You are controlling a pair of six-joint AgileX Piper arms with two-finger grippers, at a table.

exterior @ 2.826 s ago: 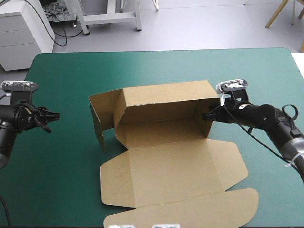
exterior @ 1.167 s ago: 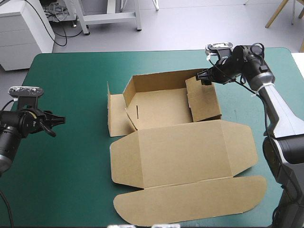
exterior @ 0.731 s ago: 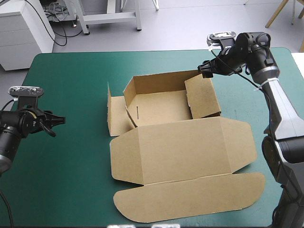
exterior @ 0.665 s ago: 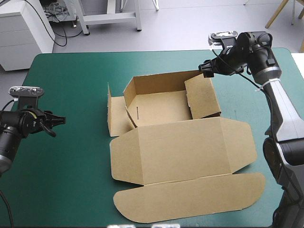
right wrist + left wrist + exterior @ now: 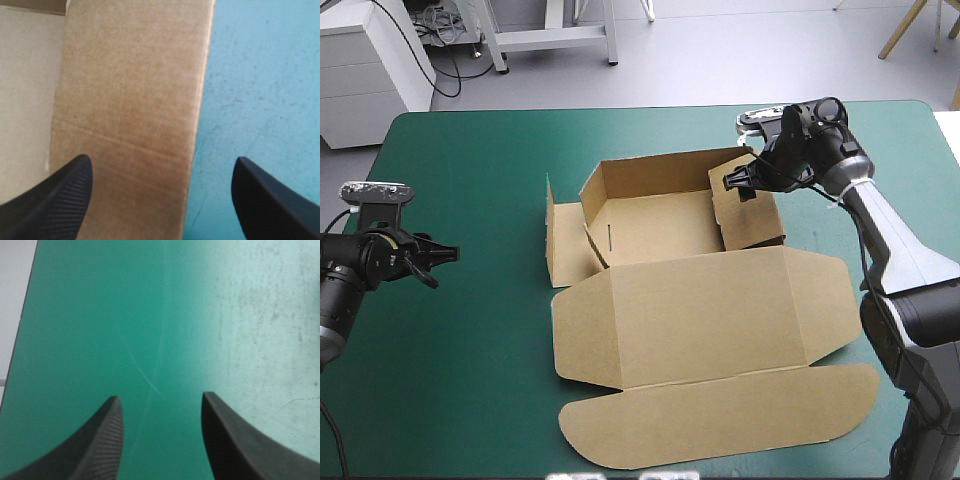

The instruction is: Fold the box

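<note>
The brown box [image 5: 700,310] lies mid-table as an open tray, its lid and front tongue [image 5: 720,425] flat toward the near edge. The back wall [image 5: 655,170] stands upright, and so does the left side flap [image 5: 560,245]. The right side flap [image 5: 752,215] leans over the tray's right end. My right gripper [image 5: 734,185] hovers over that flap's far end, open and holding nothing. In the right wrist view the right gripper [image 5: 162,161] spans the flap [image 5: 125,100], with teal-green cover beside it. My left gripper [image 5: 446,255] is open above bare cover near the left edge, also seen as the left gripper [image 5: 160,396].
The table's far edge [image 5: 650,108] runs a short way behind the box. A white cabinet [image 5: 370,60] stands on the floor beyond the far left corner. A strip of teal-green cover [image 5: 490,270] separates the left gripper from the box.
My right gripper has come down and inward from above the box's far right corner to over the right side flap. The box and the left arm have stayed put.
</note>
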